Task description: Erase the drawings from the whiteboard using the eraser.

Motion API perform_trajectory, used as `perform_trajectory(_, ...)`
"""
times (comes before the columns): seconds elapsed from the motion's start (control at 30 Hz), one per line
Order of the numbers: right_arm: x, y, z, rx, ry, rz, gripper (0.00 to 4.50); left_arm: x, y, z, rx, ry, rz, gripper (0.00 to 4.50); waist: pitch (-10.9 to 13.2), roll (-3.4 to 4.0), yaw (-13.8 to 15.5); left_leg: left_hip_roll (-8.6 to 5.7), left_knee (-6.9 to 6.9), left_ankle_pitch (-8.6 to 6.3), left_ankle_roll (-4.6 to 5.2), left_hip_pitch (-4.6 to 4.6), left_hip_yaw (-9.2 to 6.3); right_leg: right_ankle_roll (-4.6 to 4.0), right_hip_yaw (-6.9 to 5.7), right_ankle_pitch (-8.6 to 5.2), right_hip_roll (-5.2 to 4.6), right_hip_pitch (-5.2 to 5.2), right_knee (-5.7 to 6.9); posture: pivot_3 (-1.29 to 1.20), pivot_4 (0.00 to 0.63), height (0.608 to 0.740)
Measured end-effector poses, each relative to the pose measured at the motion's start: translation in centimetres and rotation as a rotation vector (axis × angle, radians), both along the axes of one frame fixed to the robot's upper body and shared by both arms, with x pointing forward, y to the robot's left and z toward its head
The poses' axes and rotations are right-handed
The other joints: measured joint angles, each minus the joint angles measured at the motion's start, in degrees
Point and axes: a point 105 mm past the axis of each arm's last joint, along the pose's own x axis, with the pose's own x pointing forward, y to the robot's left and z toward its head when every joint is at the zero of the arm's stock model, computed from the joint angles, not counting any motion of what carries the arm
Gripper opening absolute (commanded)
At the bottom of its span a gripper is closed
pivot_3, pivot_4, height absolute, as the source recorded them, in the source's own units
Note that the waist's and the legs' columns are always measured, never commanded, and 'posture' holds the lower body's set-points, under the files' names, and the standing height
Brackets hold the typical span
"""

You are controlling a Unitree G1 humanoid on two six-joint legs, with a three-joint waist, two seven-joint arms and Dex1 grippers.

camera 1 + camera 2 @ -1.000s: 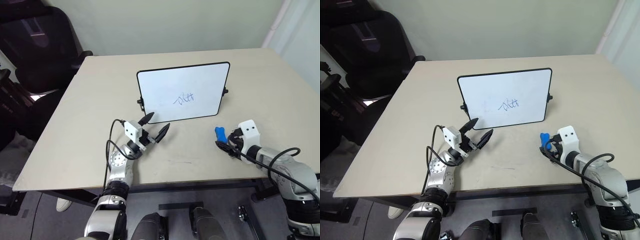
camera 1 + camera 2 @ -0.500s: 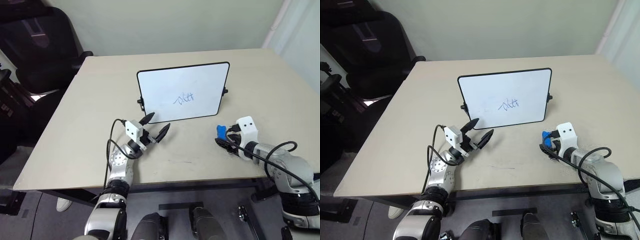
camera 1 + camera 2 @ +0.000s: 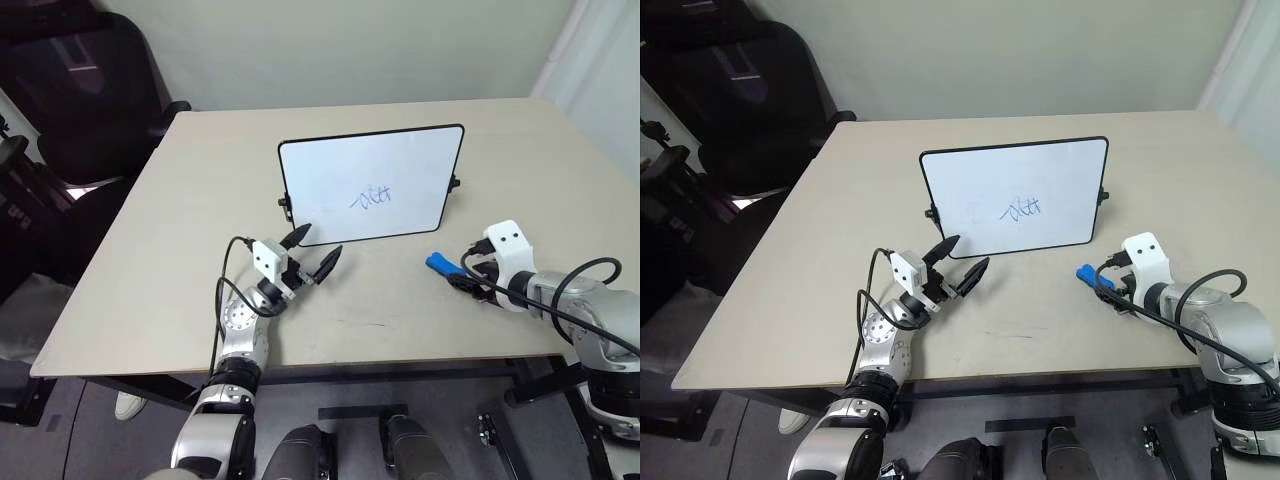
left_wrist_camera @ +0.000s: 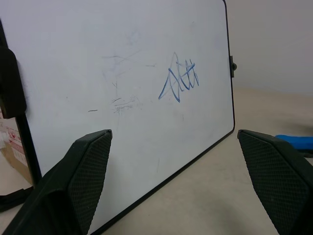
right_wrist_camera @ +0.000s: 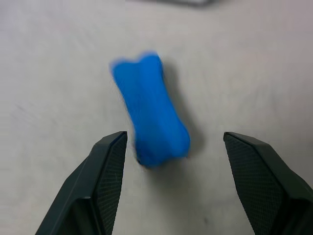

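One whiteboard (image 3: 371,185) stood upright near the middle of the one table (image 3: 180,230), its black frame resting on the tabletop and a small black clip on each short side. On its white face I counted one scribble, the drawings (image 3: 374,197), thin blue strokes a little right of the board's centre; from my left wrist the same strokes (image 4: 180,77) showed plainly, with a few faint grey smudges beside them.

One eraser (image 3: 441,264), a small blue block, lay flat on the table in front of the board's right lower corner, apart from the board. It was not in either of my grips.

I had two grippers out. My left gripper (image 3: 312,251) was held above the table just before the board's left lower corner, its two black fingers (image 4: 85,176) spread wide and pinching nothing, the tips pointing toward the board but not touching it. My right gripper (image 3: 462,277) was just right of the eraser, tilted downward toward the tabletop. From my right wrist the eraser (image 5: 150,117) lay ahead of and between my two spread fingers (image 5: 100,176), with bare table on both sides of it, so neither finger touched it. It was blurred in that view.

One dark chair (image 3: 80,90) stood beyond the table's far left corner.
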Motion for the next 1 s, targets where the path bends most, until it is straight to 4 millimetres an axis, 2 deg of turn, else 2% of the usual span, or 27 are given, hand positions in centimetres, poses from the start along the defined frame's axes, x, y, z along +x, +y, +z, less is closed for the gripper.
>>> perform_trajectory(0.1, -0.1, 0.6, 0.7, -0.012, -0.03, 0.051, 3.34, 0.0, 0.0, 0.0, -0.001, 0.0, 0.0, 4.5, 0.0, 0.01, 0.0, 0.0, 0.0, 0.0, 0.0, 0.0, 0.0, 0.01, 0.0, -0.01, 0.0, 0.0, 0.0, 0.0, 0.15, 0.726)
perform_trajectory(0.3, 0.1, 1.2, 0.3, -0.005, -0.029, 0.097, 3.34, 0.0, 0.0, 0.0, 0.0, -0.002, 0.001, 4.5, 0.0, 0.01, 0.0, 0.0, 0.01, 0.0, 0.0, 0.0, 0.0, 0.01, 0.01, -0.01, 0.0, 0.0, 0.0, 0.0, 0.15, 0.726)
perform_trajectory(0.8, 2.4, 0.6, -2.7, -0.009, -0.003, 0.121, 3.34, 0.0, 0.2, 0.0, 0.002, -0.003, 0.004, 4.5, 0.0, 0.01, -0.1, 0.03, 0.01, 0.01, 0.0, 0.0, 0.0, -0.03, 0.01, 0.03, 0.0, -0.02, 0.01, 0.0, 0.15, 0.726)
perform_trajectory(0.9, 2.6, 0.7, -2.7, -0.01, -0.007, 0.134, 3.34, 0.0, 0.3, 0.0, 0.003, -0.003, 0.006, 4.5, 0.0, 0.01, -0.1, 0.03, 0.01, 0.01, 0.0, 0.0, 0.0, -0.04, 0.01, 0.03, -0.01, -0.02, 0.01, 0.0, 0.15, 0.726)
perform_trajectory(1.0, 2.5, 0.8, -2.8, -0.016, 0.001, 0.15, 2.72, -0.1, 0.4, 0.0, 0.005, -0.006, 0.009, 4.5, 0.0, 0.01, -0.1, 0.03, 0.01, 0.01, -0.01, 0.01, 0.0, -0.05, 0.01, 0.03, 0.0, -0.02, 0.01, 0.0, 0.15, 0.726)
